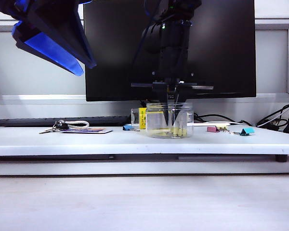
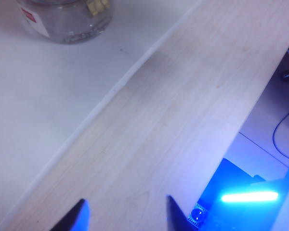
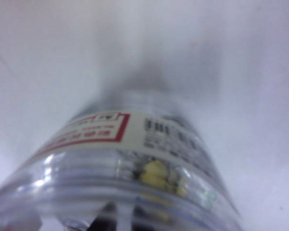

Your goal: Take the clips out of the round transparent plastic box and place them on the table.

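Right gripper [image 1: 175, 126] is reaching into the round transparent plastic box [image 1: 169, 120] among pale-yellow clips [image 3: 156, 174], grip unclear; left gripper [image 2: 126, 211] is hovering released, seemingly off the white table [image 1: 86, 139].

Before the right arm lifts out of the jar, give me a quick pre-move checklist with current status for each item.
1. Right tool inside the round transparent plastic box: ok, its fingers are clear of the bottom.
2. Clip held by right tool: cannot tell, jar wall and blur hide the tips.
3. Clips left in the box: not ok, yellow ones lie on its floor.
4. Box upright on the table: ok.
5. Left tool clear of the box: ok, open, raised off to the left.
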Tool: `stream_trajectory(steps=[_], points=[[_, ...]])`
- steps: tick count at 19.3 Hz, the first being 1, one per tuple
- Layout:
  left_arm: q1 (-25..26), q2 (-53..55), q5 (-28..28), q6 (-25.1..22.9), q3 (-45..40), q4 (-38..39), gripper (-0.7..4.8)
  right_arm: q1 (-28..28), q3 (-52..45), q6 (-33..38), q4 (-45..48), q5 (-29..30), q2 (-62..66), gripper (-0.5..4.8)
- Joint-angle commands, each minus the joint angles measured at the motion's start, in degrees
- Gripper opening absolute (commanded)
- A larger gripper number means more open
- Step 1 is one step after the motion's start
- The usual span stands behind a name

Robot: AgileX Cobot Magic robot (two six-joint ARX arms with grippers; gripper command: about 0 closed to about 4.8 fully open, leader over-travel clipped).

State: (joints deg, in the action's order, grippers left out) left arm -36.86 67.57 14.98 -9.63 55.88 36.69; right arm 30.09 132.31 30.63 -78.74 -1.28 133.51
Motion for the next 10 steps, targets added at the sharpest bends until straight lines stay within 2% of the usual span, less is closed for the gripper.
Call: stream_trajectory(steps=[1,5,6,7,10], points=[[0.0,-0.1,0.2,-0.5,0.2,-0.4,2.14,0.2,0.1,-1.7,-0.3,2.2,0.9,0.54],[0.0,-0.1,0.2,-0.5,0.2,-0.5,2.14,0.2,0.1,-2.3,0.6,3.0,1.3,0.58],[0.0,-0.1,0.2,-0.5,0.2,-0.5,2.14,0.2,0.1,-2.6,0.9,3.0,1.3,0.98],[0.0,-0.1,0.2,-0.5,0.2,-0.5,2.14,0.2,0.1,-2.8,1.0,3.0,1.4,1.08],[0.0,-0.1,0.2,-0.5,0.2,-0.4,2.14,0.2,0.1,-3.7,1.7,2.9,1.9,1.07]])
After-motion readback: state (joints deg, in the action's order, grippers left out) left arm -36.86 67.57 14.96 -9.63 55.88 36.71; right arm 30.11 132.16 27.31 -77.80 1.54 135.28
